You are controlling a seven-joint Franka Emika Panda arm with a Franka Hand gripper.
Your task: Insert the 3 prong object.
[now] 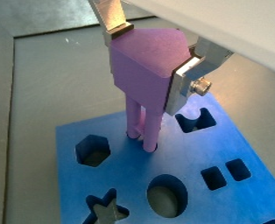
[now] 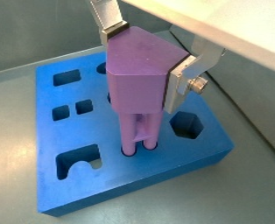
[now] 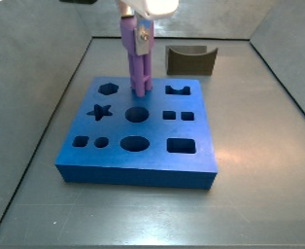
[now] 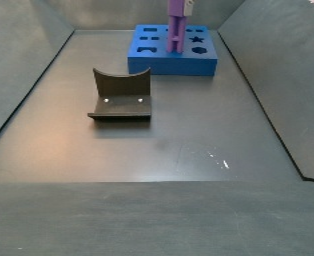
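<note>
The lilac-purple 3 prong object (image 1: 146, 66) stands upright, held at its block top between the silver fingers (image 1: 112, 17) of my gripper (image 1: 150, 54). Its prongs reach down to the top face of the blue block (image 1: 128, 179), with the tips at or just in small holes there (image 2: 137, 147). In a side view the gripper (image 3: 137, 29) holds the piece (image 3: 137, 63) over the far middle of the blue block (image 3: 142, 156). It shows small and far off in a side view (image 4: 177, 30) on the blue block (image 4: 173, 62).
The blue block has star, hexagon, round and square holes (image 3: 137, 115). A dark olive curved-top block (image 3: 191, 60) stands behind it, and it shows nearer in a side view (image 4: 120, 97). Grey walls enclose the floor (image 4: 160, 160).
</note>
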